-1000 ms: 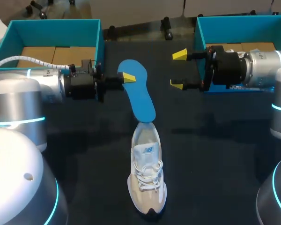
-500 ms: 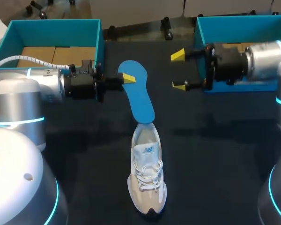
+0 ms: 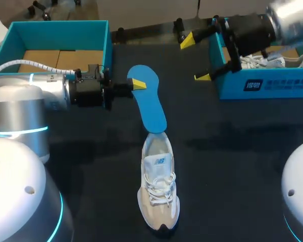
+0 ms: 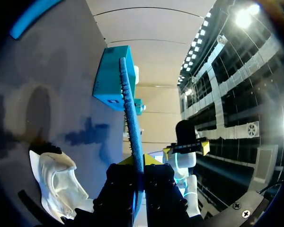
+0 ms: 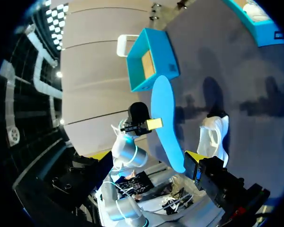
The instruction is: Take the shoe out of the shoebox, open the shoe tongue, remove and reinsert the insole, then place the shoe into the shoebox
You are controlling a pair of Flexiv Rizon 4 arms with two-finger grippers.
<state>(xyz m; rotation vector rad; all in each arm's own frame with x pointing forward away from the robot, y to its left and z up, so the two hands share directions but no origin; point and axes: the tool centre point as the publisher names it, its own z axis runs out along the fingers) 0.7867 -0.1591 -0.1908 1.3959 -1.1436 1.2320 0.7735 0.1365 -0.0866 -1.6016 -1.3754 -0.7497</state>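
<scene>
At the middle of the dark counter [image 3: 232, 166], a white shoe [image 3: 159, 191] stands upright on its sole, well apart from both boxes, toe toward the robot and heel opening toward the far edge. A blue insole [image 3: 149, 101] is held up in the air, out of the shoe, and its near end hangs clear of the shoe's collar. The left gripper [image 3: 136, 83] has its fingers pinching the far part of the insole by its edge. The right gripper [image 3: 196, 59] hangs at the near left corner of the right teal shoebox [image 3: 262, 88], fingers spread wide, gripping nothing. A second white shoe [image 3: 265, 61] lies inside that box. A left teal box [image 3: 55, 30] shows brown cardboard inside.
</scene>
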